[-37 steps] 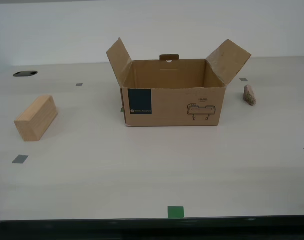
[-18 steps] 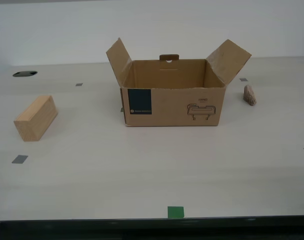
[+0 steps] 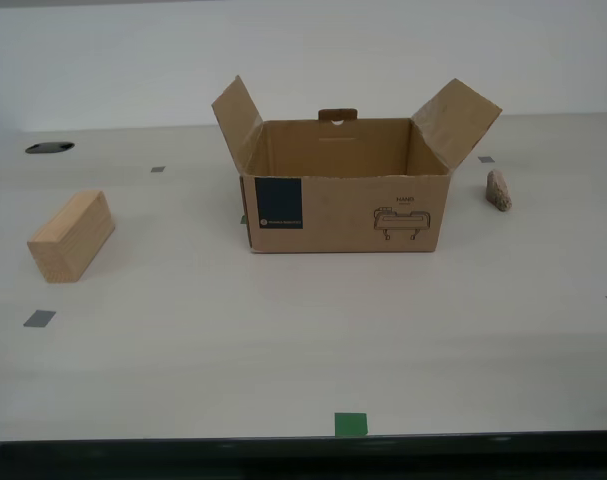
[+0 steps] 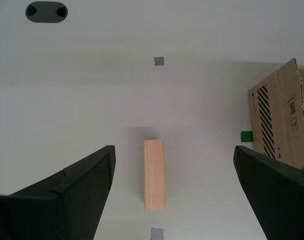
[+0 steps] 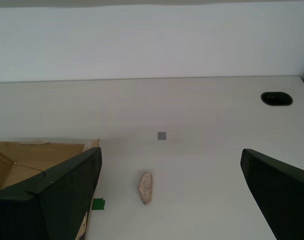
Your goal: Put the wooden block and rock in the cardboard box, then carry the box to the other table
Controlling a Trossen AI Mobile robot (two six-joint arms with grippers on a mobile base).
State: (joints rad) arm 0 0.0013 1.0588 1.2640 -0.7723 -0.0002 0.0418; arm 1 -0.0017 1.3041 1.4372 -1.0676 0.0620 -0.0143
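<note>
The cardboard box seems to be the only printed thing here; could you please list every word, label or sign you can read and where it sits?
"HAND": on the cardboard box front, above a small line drawing.
Navy label, front of the box: a pale line of print, too small to read.
Box side in the second wrist view: black diagonal stripes and a small printed label, unreadable.
Wooden block and rock: no text.

Cardboard box [image 3: 345, 200]: brown corrugated, upright, open-topped, empty inside, both side flaps splayed up and outward; navy label square and "HAND" drawing on the near face. Sits mid-tabletop in the exterior view.

Wooden block [image 3: 71, 236]: light tan, brick-like, lying flat at 9 o'clock from the box, well apart.

Rock [image 3: 498, 190]: small, pinkish-beige, rough, at 3 o'clock from the box, near it, not touching.
</note>
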